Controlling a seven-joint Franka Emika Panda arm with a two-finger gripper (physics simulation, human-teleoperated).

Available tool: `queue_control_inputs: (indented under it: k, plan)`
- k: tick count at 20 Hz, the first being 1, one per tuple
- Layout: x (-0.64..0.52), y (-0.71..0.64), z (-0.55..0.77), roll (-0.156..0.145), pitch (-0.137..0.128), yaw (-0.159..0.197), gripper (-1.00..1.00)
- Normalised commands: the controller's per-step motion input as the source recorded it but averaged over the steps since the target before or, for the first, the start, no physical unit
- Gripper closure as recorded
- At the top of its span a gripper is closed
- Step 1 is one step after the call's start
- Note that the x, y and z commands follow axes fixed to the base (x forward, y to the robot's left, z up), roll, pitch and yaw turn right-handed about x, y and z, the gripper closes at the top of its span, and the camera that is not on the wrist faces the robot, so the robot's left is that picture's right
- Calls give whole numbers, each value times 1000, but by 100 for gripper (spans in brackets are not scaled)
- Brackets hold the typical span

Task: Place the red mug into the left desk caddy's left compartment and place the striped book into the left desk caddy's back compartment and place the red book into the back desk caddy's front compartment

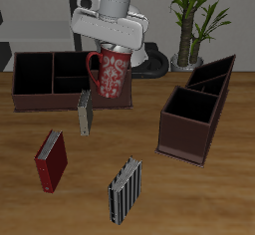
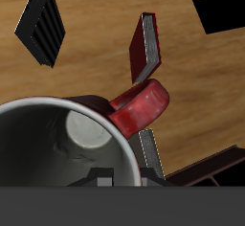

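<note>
Reaching down from the back of the table (image 1: 229,194), the arm holds its gripper (image 1: 112,48) on the red mug (image 1: 108,77), fingers clamped on the rim, the cup upright and lifted clear of the wood. Its body is red with a pale pattern, handle to one side, and the wrist view looks into its grey inside. The right desk caddy (image 1: 196,110) stands well apart, and the back desk caddy (image 1: 45,80) sits behind the mug. The red book (image 1: 52,160) and the striped book (image 1: 125,190) lie nearer the front edge. A small grey book (image 1: 84,113) stands just below the mug.
</note>
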Motion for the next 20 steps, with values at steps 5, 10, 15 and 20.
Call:
queue_control_inputs:
  k: [5,10,15,20]
  plan:
    - [-290,145,162,13,-30,33,100]
    - [-347,407,-13,63,-8,55,100]
    - [-307,362,-55,43,-9,18,100]
    - [-347,425,-94,43,17,29,100]
